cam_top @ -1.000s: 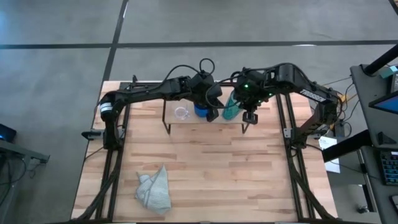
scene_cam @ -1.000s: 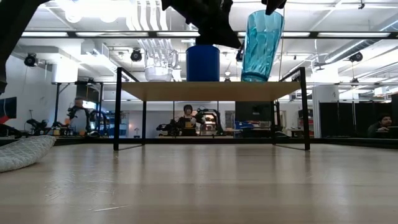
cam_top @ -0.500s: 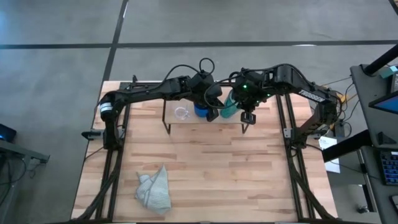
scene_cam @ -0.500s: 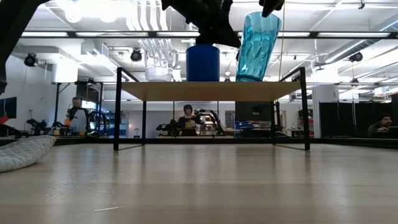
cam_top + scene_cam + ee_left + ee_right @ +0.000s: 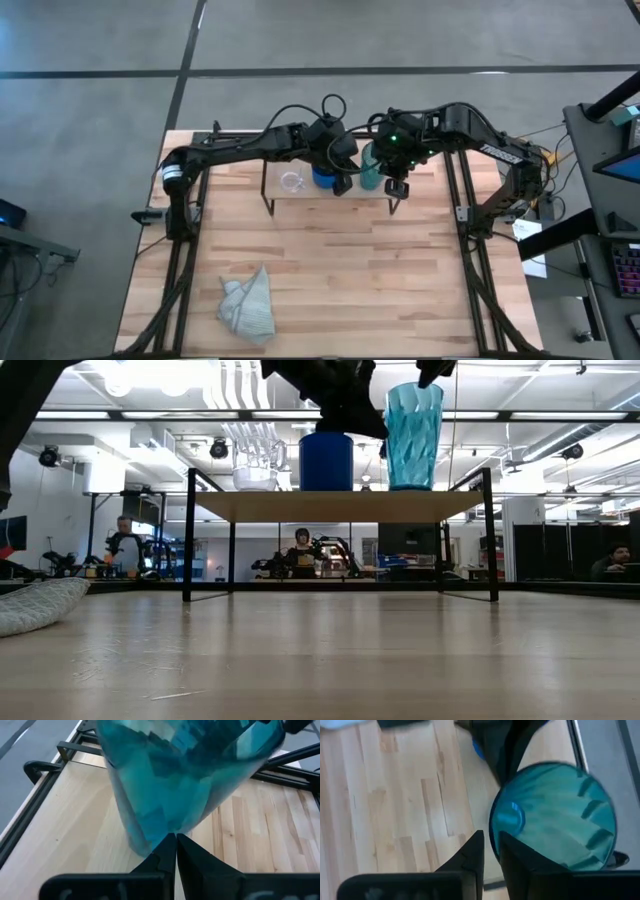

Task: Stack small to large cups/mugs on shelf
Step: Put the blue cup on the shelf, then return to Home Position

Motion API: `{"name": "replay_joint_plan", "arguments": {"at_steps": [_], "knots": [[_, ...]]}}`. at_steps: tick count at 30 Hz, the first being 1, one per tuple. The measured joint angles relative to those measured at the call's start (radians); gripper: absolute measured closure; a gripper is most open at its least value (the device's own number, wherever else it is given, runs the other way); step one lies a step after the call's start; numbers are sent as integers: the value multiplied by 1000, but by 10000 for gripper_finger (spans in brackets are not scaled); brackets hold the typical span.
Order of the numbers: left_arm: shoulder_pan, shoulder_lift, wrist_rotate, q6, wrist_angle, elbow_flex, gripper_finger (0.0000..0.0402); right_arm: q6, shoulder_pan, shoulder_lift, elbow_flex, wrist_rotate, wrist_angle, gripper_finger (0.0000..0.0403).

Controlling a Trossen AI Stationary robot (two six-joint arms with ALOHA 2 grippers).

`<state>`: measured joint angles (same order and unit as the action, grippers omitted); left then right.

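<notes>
Three vessels stand in a row on the shelf (image 5: 340,506) (image 5: 300,196): a small clear glass cup (image 5: 255,468) (image 5: 292,181), a blue mug (image 5: 326,460) (image 5: 322,178) and a teal tumbler (image 5: 413,438) (image 5: 370,172), each on its base. My right gripper (image 5: 490,852) (image 5: 380,166) is above the tumbler, opening at its rim. My left gripper (image 5: 175,840) (image 5: 343,172) is shut. It hovers over the blue mug and points at the tumbler's lower wall (image 5: 160,815). My right gripper is letting go of the teal tumbler's rim (image 5: 493,837) from above, pointing down, with one finger (image 5: 515,855) inside the tumbler and the other (image 5: 472,852) outside. The tumbler stands upright, its base (image 5: 410,486) on the shelf. My left gripper's shut fingertips are close to the tumbler's wall; whether they touch it, I cannot tell.
A pale crumpled cloth (image 5: 248,305) (image 5: 40,605) lies on the table's near left part. Black frame rails (image 5: 180,250) run along both table sides. Bare wood stretches between the shelf and the near edge. People show in the room behind.
The teal tumbler, which leaned with its top toward the table's right, has been tipped upright, its top swinging toward the blue mug while its base stayed on the shelf. My right gripper moved slightly left with the rim.
</notes>
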<state>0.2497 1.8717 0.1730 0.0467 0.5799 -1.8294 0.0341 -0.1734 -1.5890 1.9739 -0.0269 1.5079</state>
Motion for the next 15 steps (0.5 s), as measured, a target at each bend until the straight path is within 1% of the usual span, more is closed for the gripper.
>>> {"name": "replay_joint_plan", "arguments": {"at_steps": [5, 15], "knots": [[0, 16, 10, 0, -5, 0, 401, 13, 0, 0, 0, 0, -66, 353], [6, -8, 11, 0, 2, -5, 401, 19, 0, 0, 6, 0, -70, 354]]}}
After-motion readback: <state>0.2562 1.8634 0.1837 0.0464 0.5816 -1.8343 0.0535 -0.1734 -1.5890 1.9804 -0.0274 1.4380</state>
